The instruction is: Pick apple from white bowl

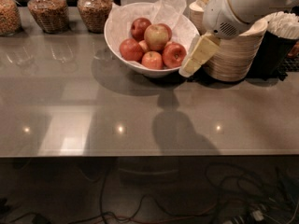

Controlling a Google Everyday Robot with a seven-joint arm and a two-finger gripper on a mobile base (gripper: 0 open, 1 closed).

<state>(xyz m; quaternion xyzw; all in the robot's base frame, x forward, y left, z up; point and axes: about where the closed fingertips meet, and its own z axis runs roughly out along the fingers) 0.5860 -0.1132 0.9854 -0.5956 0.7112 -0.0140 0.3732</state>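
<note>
The white bowl [122,45] stands at the back middle of the grey counter, lined with crinkled white paper. It holds several apples. The palest apple [156,36], yellow-green with a red blush, lies on top in the middle, with darker red apples around it. My gripper [192,62] hangs from the white arm at the upper right. Its cream-coloured tip sits just right of the bowl's rim, above the counter, apart from the apples.
A stack of beige disposable bowls [231,55] stands right of the white bowl, behind my gripper. A dark cup of white utensils [278,43] is at the far right. Glass jars [44,8] of grain line the back left. Cables lie below the counter's front edge.
</note>
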